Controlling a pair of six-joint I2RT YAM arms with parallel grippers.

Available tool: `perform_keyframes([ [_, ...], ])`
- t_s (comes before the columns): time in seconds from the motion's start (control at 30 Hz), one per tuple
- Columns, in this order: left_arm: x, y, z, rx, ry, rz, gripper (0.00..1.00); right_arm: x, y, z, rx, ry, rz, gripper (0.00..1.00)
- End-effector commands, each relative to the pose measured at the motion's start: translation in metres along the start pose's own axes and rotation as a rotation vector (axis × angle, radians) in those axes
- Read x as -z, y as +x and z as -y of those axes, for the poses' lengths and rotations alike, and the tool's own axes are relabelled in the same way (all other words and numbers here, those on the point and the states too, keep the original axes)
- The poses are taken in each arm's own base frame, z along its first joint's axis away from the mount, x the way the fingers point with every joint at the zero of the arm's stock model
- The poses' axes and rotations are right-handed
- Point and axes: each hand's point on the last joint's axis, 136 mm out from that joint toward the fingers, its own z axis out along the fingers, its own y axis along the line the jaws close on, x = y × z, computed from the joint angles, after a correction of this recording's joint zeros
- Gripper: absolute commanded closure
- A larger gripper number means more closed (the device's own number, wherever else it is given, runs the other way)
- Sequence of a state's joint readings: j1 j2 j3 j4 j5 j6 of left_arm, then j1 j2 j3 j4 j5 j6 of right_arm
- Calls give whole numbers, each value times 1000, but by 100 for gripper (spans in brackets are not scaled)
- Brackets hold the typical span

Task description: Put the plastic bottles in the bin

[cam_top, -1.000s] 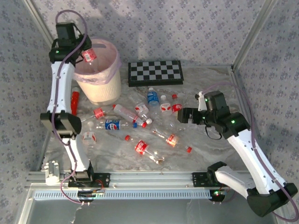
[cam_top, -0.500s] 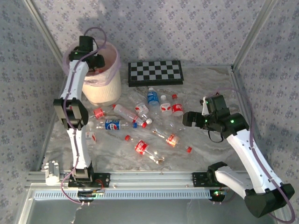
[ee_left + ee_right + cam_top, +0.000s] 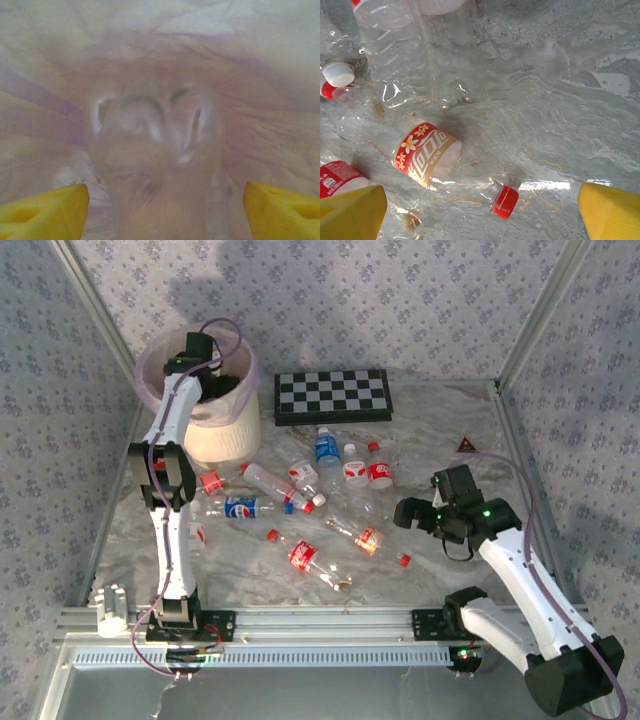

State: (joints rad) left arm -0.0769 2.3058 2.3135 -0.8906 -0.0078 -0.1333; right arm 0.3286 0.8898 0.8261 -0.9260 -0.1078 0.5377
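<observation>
Left wrist: apparently a clear plastic bottle [image 3: 155, 150] inside crinkled pink-lined bin [image 3: 260, 55].

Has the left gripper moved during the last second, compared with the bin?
Yes. The left gripper has moved to the right, from over the left side of the bin toward its middle.

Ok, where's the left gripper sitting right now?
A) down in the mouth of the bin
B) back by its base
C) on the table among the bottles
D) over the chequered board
A: in the top view the left gripper sits within the rim of the bin, and its wrist view looks straight onto the pink bag.
</observation>
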Motion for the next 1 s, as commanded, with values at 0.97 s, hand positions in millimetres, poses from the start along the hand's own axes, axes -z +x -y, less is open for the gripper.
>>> perform_keyframes([
  [0.97,357,76,101,-27,571,447,10,-111,-39,-24,97,-15,-145,16],
])
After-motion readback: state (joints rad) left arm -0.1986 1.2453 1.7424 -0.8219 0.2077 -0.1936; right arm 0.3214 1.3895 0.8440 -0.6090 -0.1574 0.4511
